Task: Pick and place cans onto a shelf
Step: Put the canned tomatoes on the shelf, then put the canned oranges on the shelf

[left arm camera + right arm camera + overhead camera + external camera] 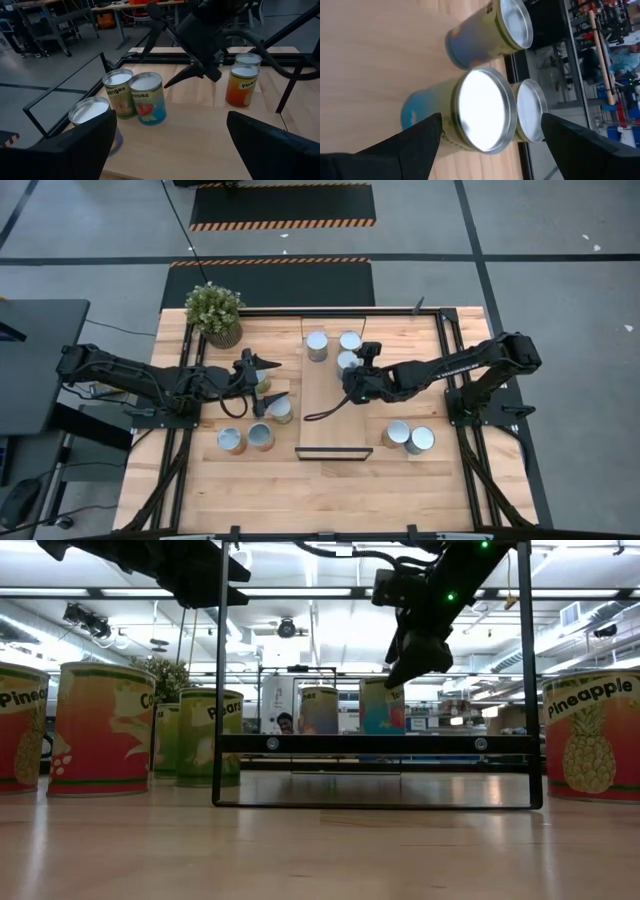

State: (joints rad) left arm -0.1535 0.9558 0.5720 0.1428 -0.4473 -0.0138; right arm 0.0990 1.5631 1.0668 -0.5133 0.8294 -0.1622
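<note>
Three cans (334,348) stand at the shelf's (334,415) 12 o'clock end; six remain. Right gripper (349,385) open, empty, above shelf; left gripper (262,367) wide, empty.

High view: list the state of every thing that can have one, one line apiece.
Three silver-topped round tins: upright at the far end of the light-wood shelf board.
Four tins left of the shelf: upright on the table.
Two tins right of the shelf: upright on the table.
Left gripper: fingers open, empty.
Right gripper: fingers open, empty, above the shelf.
Potted green plant: upright.
</note>
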